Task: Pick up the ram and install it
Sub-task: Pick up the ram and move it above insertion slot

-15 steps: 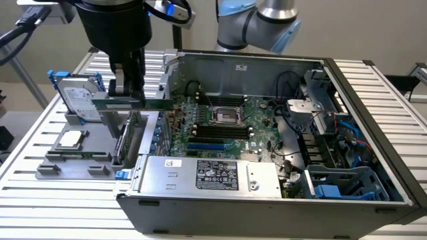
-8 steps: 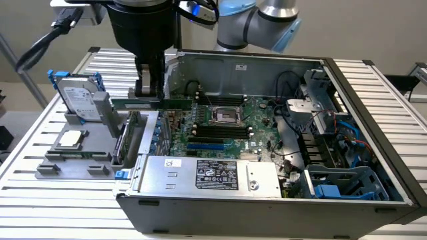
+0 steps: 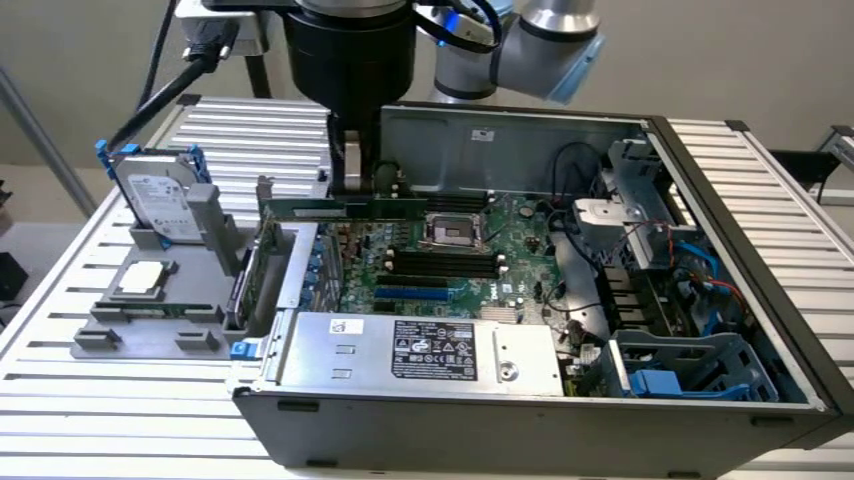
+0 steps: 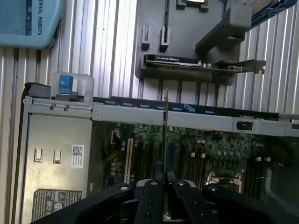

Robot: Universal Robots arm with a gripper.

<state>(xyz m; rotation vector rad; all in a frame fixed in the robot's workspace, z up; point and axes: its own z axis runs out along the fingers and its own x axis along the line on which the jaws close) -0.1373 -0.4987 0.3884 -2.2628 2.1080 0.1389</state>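
ram (image 4: 165,126) – in gripper (image 4: 165,181), over computer case (image 4: 140,113)

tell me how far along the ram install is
Done: the ram is picked up, clamped in the gripper. In hand: it hangs over the case edge, partly above the motherboard. Left: seating it; the black slots look empty.

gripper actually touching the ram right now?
Touching. The wrist view shows the ram edge-on, pinched inside the gripper, jaws closed against both its faces with no gap.
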